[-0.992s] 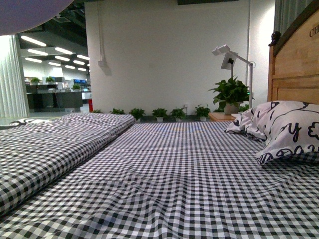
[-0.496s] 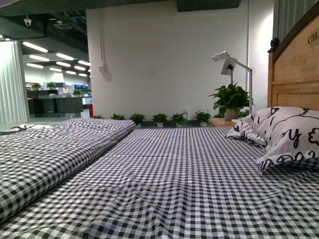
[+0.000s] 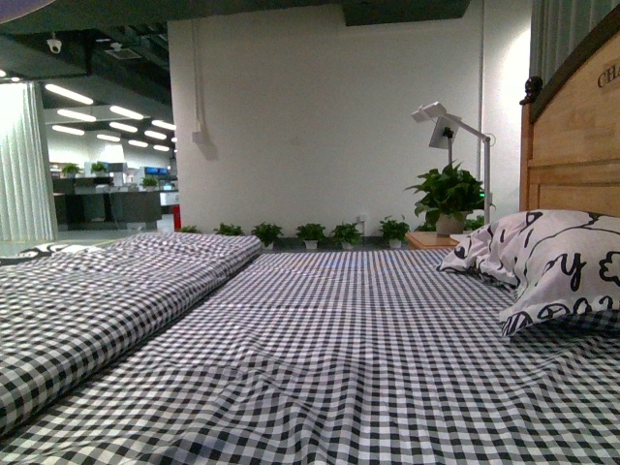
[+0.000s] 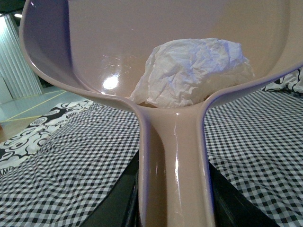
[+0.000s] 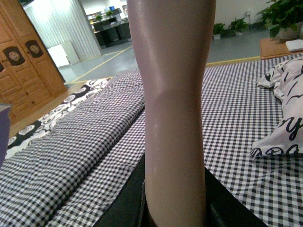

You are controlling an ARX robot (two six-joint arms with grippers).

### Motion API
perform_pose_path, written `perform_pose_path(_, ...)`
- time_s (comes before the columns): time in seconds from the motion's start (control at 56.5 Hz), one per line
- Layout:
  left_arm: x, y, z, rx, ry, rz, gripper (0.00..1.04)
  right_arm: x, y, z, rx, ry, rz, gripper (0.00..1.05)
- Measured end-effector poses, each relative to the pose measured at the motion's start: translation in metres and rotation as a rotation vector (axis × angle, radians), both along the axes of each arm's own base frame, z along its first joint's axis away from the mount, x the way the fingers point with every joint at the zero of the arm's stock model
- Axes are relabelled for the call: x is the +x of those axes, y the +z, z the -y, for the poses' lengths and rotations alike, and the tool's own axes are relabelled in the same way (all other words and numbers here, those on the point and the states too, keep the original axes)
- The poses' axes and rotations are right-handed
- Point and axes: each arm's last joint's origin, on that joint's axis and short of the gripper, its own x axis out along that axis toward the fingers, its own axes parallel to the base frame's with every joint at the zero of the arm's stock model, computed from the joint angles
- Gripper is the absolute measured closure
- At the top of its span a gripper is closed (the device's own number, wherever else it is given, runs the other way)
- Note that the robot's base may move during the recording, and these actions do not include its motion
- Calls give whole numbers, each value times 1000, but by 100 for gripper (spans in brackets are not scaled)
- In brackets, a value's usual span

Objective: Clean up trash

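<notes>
In the left wrist view the trash (image 4: 194, 73), a crumpled wad of white tissue, lies inside the pale pinkish-grey dustpan (image 4: 94, 42), near where the pan meets its handle. My left gripper (image 4: 174, 198) is shut on the dustpan's handle and holds the pan raised above the checked bed. In the right wrist view my right gripper (image 5: 174, 203) is shut on the pinkish brush handle (image 5: 173, 94), which stands upright above the bed. A sliver of the dustpan (image 3: 19, 8) shows at the top left corner of the front view; neither gripper shows there.
The bed's black-and-white checked sheet (image 3: 339, 358) fills the foreground, with a folded checked quilt (image 3: 87, 300) on the left. A white patterned pillow (image 3: 562, 262) lies at the right by the wooden headboard (image 3: 576, 136). A lamp (image 3: 446, 121) and potted plant (image 3: 448, 194) stand behind.
The dustpan's edge at the top left of the front view has risen almost out of the frame. The view has shifted slightly; the bed and pillow are unchanged.
</notes>
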Motion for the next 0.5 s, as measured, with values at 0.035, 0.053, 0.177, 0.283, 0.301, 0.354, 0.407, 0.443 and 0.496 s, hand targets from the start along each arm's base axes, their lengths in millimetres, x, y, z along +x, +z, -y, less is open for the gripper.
perform_pose_path(0.035, 0, 0, 0, 0, 0, 0, 78, 0, 0, 0, 0, 0, 0, 86)
perform_pose_path(0.053, 0, 0, 0, 0, 0, 0, 78, 0, 0, 0, 0, 0, 0, 86)
perform_pose_path(0.177, 0, 0, 0, 0, 0, 0, 78, 0, 0, 0, 0, 0, 0, 86)
perform_pose_path(0.283, 0, 0, 0, 0, 0, 0, 78, 0, 0, 0, 0, 0, 0, 86)
perform_pose_path(0.301, 0, 0, 0, 0, 0, 0, 78, 0, 0, 0, 0, 0, 0, 86)
perform_pose_path(0.354, 0, 0, 0, 0, 0, 0, 78, 0, 0, 0, 0, 0, 0, 86)
perform_pose_path(0.407, 0, 0, 0, 0, 0, 0, 78, 0, 0, 0, 0, 0, 0, 86)
perform_pose_path(0.443, 0, 0, 0, 0, 0, 0, 78, 0, 0, 0, -1, 0, 0, 86)
perform_pose_path(0.496, 0, 0, 0, 0, 0, 0, 78, 0, 0, 0, -1, 0, 1, 86)
